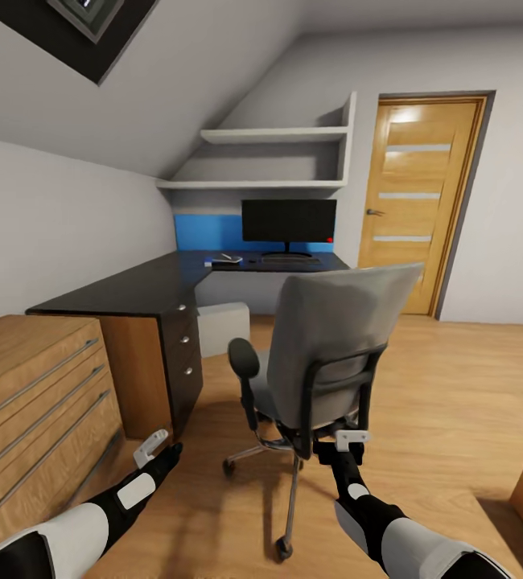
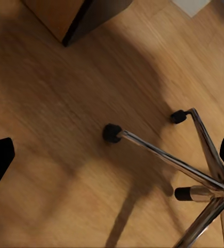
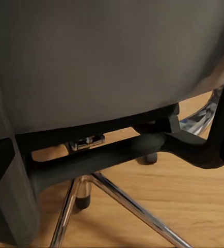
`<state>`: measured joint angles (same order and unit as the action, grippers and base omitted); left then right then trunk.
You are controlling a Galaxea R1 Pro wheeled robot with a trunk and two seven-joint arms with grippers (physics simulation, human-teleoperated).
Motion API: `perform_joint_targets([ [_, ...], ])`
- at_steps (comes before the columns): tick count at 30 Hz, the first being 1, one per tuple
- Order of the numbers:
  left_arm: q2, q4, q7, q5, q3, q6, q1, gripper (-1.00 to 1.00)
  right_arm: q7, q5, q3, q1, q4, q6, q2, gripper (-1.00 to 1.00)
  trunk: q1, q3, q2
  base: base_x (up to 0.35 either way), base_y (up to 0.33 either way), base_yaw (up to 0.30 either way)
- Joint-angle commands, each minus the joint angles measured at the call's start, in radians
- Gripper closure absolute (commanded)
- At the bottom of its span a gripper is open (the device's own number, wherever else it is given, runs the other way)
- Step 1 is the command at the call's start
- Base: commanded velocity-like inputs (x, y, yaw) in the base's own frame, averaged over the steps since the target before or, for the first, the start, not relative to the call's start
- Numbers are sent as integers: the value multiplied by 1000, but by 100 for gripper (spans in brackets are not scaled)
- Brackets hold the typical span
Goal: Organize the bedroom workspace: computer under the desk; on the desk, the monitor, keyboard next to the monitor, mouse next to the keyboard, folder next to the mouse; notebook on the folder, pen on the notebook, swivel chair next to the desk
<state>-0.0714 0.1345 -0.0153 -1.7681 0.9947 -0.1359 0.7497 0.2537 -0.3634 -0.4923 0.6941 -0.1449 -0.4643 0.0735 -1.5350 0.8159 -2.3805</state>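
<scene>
Right pincer (image 1: 350,439) apart behind grey upholstered swivel chair (image 1: 338,338); left pincer (image 1: 152,447) apart.

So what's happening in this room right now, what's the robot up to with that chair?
The robot stands behind the swivel chair, both arms low. Its right gripper is close behind the chair's black back frame; whether it grips it is unclear. Its left gripper hangs open over the floor near the chrome base, holding nothing. On the desk beyond, the monitor stands with the keyboard in front of it. The computer sits under the desk.
</scene>
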Motion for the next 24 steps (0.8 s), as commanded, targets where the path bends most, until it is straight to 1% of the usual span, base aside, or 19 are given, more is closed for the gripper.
perform_joint_targets([
  [1, -1, 2, -2, -10, 9, -4, 0, -100, 4, -6, -12, 1, 1, -2, 0, -100, 0, 2, 0, 0, 0, 212],
  [8, 0, 2, -2, -10, 10, -3, 0, -100, 3, -6, -12, 1, 1, -2, 0, -100, 0, 9, 0, 0, 0, 212],
  [12, 14, 2, -3, -11, 10, -2, 0, -100, 4, -6, -12, 1, 1, -2, 0, -100, 0, 12, 0, 0, 0, 212],
  [15, 17, 2, -3, -10, 9, -2, 0, -100, 3, -5, -12, 1, 1, -2, 0, -100, 0, 15, 0, 0, 0, 212],
  [24, 19, 2, -3, -8, 9, -4, 0, -100, 4, -6, -12, 1, 1, -2, 0, -100, 0, 23, 0, 0, 0, 212],
])
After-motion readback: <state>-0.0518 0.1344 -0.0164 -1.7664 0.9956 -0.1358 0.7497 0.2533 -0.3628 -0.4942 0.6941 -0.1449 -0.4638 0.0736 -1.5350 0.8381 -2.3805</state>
